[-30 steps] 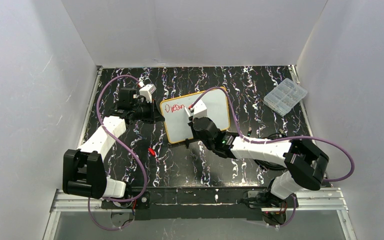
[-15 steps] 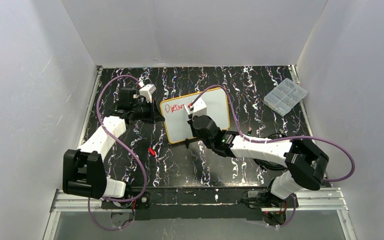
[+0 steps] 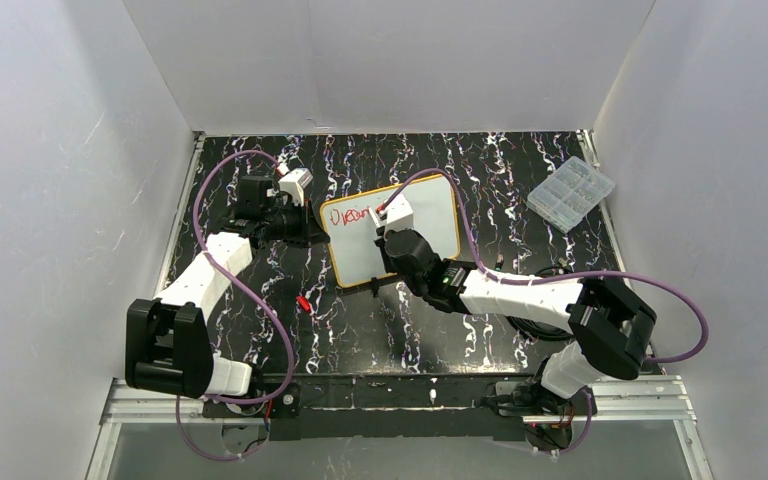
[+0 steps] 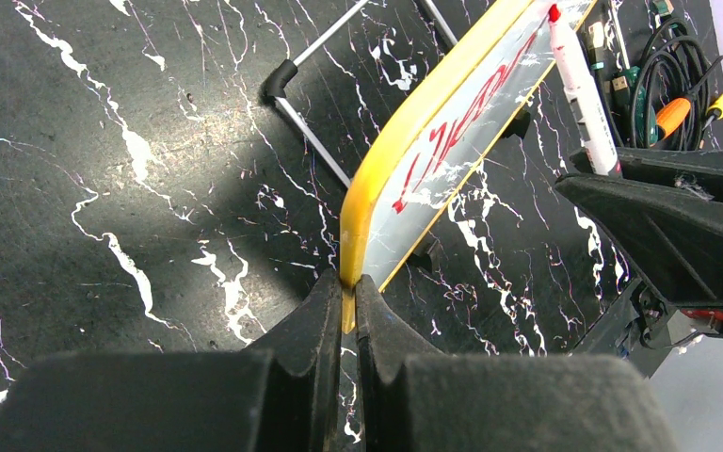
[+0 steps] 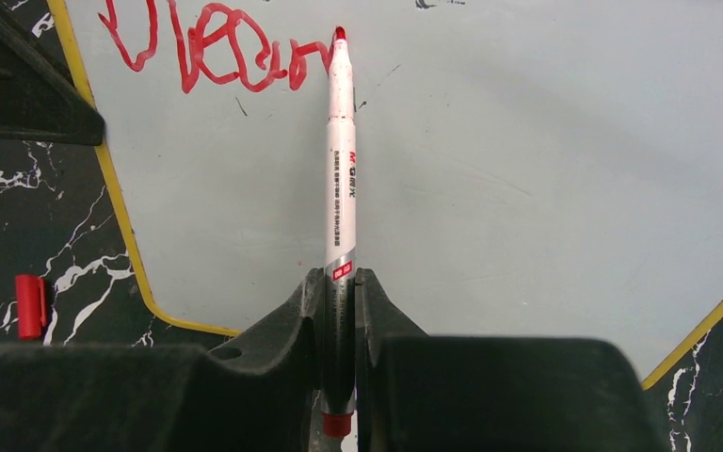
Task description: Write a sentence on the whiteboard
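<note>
Whiteboard sat about mid-table on the black marbled table, skewed a little, its yellow frame all around. The sentence was only a start: one run of red letters in the board's far left corner, reading roughly "Drea" plus another stroke or two, and nothing under it. The marker, white barrel and red nib, pointed straight out from my right side, with its tip at the end of the last red stroke. Whether it truly pressed the surface, I could not tell. My right gripper was pinched narrow around the marker's back end, jaws snug on the barrel. On the other side, my left gripper was clamped tight onto the yellow frame at the board's left edge. A small red cap lay on the table just near the board's near-left corner. A clear compartment box sat well apart, by the right wall.
</note>
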You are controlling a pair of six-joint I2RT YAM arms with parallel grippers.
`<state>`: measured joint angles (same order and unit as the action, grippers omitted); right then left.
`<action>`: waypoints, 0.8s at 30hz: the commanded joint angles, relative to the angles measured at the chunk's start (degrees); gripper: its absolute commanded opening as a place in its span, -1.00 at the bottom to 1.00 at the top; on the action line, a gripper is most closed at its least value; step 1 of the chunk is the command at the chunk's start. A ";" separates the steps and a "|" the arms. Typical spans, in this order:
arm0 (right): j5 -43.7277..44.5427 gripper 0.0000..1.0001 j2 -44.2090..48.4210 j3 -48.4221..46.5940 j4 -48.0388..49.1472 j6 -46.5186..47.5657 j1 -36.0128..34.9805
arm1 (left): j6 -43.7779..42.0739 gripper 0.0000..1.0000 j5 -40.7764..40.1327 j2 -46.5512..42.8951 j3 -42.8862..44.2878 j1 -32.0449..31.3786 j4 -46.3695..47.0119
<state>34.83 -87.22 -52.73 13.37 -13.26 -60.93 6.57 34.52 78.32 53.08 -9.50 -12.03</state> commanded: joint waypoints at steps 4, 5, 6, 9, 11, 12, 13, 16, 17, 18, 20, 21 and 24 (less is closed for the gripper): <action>3.66 -0.97 0.86 -1.11 -1.09 -0.98 0.46 | -0.58 -1.00 2.37 -2.02 0.80 -0.61 -2.14; 3.73 -0.97 0.91 -1.02 -1.21 -1.06 0.46 | -0.57 -1.00 2.38 -2.01 0.80 -0.61 -2.12; 3.74 -0.97 0.95 -0.93 -1.31 -1.13 0.46 | -0.58 -1.00 2.33 -2.03 0.80 -0.61 -2.12; 3.22 -0.97 0.91 -0.71 -1.32 -1.25 0.46 | -0.59 -1.00 2.30 -2.12 0.79 -0.60 -2.12; 2.69 -0.97 0.68 -0.61 -1.45 -1.44 0.46 | -0.55 -1.00 2.29 -2.10 0.78 -0.61 -2.12; 2.50 -0.97 0.54 -0.52 -1.49 -1.62 0.46 | -0.53 -1.00 2.29 -2.10 0.76 -0.57 -2.12; 2.37 -0.97 0.56 -0.32 -1.58 -1.84 0.46 | -0.58 -1.00 2.24 -2.07 0.75 -0.61 -2.12; 2.17 -0.97 0.88 0.57 -1.82 -2.50 0.46 | -0.57 -1.00 2.22 -2.12 0.74 -0.58 -2.12; 2.05 -0.97 0.97 0.84 -1.99 -2.74 0.46 | -0.59 -1.00 2.22 -2.05 0.76 -0.58 -2.12; 1.81 -0.97 1.10 1.20 -2.07 -3.00 0.46 | -0.58 -1.00 2.17 -2.09 0.76 -0.61 -2.12; 1.08 -0.97 1.33 1.75 -2.11 -3.62 0.46 | -0.59 -1.00 2.21 -2.17 0.80 -0.60 -2.12; 0.71 -0.97 1.41 2.02 -2.11 -3.90 0.46 | -0.58 -1.00 2.18 -2.18 0.78 -0.61 -2.12; -0.07 -0.97 1.53 2.53 -2.03 -4.32 0.46 | -0.58 -1.00 2.19 -2.20 0.67 -0.60 -2.12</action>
<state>35.33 -87.13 -51.22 11.77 -15.97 -60.86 6.57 34.52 78.32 53.08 -9.50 -12.03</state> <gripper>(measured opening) 0.206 0.036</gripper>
